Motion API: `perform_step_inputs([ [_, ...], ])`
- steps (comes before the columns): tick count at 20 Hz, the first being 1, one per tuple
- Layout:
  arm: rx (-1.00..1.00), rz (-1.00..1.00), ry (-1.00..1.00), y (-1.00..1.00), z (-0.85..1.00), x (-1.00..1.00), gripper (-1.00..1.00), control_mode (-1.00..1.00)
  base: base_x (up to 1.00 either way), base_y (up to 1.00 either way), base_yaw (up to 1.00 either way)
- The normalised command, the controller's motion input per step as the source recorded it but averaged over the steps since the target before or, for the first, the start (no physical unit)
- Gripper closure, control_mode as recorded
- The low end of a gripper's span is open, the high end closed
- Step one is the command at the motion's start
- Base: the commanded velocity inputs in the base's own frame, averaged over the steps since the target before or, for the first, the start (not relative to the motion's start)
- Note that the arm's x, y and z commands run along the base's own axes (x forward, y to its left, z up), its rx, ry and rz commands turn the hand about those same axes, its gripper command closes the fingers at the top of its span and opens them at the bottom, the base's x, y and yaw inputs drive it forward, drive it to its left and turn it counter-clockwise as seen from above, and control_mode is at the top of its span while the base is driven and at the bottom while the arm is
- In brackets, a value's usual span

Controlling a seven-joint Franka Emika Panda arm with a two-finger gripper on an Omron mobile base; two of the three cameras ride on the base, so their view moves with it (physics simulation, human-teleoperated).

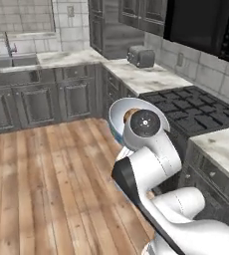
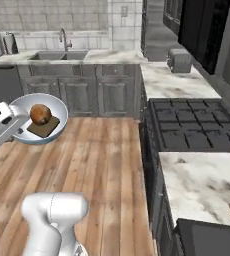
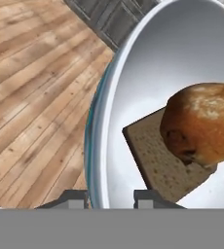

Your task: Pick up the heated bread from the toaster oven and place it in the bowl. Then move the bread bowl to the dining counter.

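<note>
My gripper (image 3: 111, 198) is clamped on the rim of the bowl (image 3: 182, 58), one finger on the pale blue outside and the other on the white inside. I hold the bowl (image 2: 57, 107) in the air above the wooden floor (image 2: 102, 165), clear of every counter. The heated bread (image 3: 201, 124) sits inside it, resting on a flat brown square piece (image 3: 158, 155) (the bun overlaps one corner of it). From the right base view the bread (image 2: 40, 114) shows near the bowl's middle. To my right stand the black stove (image 1: 196, 107) and a marble worktop (image 1: 144, 74) carrying a silver toaster (image 1: 140, 56).
</note>
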Motion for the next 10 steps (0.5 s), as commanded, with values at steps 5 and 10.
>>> perform_step_inputs([
  [5, 0.0, 0.0, 0.0, 0.0, 0.0, 0.0, 1.0, 1.0, 0.0, 0.0, 1.0],
  [10, 0.0, 0.0, 0.0, 0.0, 0.0, 0.0, 1.0, 1.0, 0.58, 0.06, 0.79],
])
